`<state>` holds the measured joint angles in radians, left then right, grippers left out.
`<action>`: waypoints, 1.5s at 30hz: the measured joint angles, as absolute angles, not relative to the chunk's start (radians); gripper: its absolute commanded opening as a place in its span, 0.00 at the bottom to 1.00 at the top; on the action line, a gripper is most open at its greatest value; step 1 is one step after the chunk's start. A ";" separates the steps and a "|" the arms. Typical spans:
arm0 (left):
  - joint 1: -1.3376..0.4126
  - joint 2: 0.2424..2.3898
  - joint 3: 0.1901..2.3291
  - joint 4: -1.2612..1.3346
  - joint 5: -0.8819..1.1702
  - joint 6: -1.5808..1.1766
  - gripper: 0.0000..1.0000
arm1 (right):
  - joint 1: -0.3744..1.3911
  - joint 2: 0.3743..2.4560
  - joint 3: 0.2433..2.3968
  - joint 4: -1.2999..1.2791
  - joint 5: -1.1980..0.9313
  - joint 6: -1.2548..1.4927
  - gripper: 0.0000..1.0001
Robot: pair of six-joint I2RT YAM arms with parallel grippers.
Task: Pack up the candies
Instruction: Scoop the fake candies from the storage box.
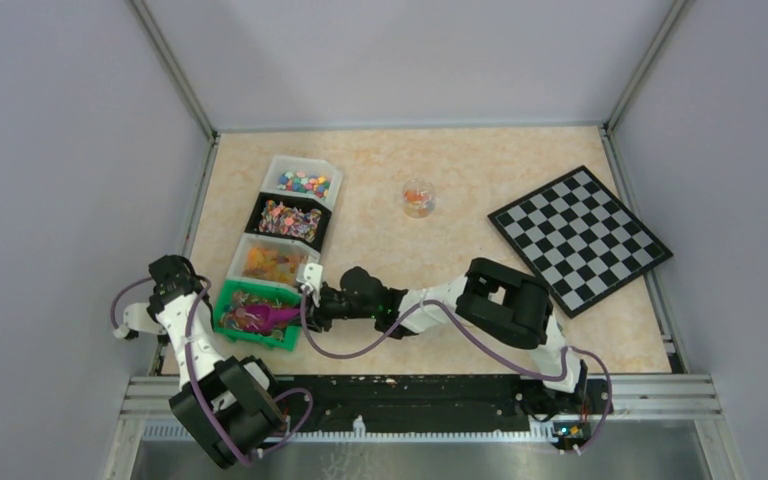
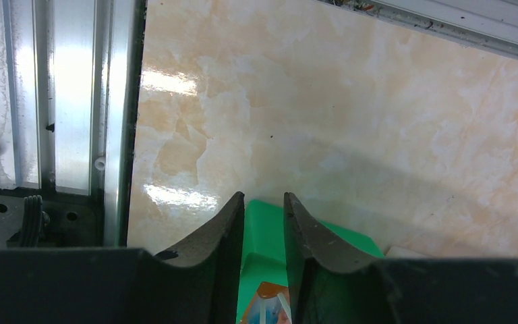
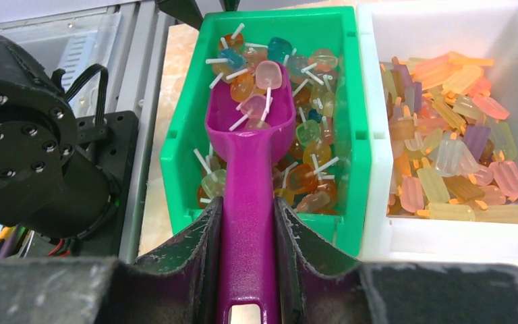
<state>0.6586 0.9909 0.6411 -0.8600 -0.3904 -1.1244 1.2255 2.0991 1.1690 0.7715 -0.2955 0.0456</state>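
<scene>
Tabletop: right arm stretched leftward, claw clamping scoop, seemingly among candies.

Left arm, right arm: black joint blocks, white links. Purple cables looping alongside. Black curved fingers, scuffed grey at edges. Round black joint housing, ring of screws.

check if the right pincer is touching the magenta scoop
Touching. The right wrist view shows both fingers of the right pincer pressed against the handle of the magenta scoop, with no gap on either side.
</scene>
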 measured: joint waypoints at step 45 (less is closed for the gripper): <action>0.659 0.908 0.820 -0.967 -0.291 -1.012 0.99 | 1.157 1.937 0.841 1.161 -0.361 0.109 0.00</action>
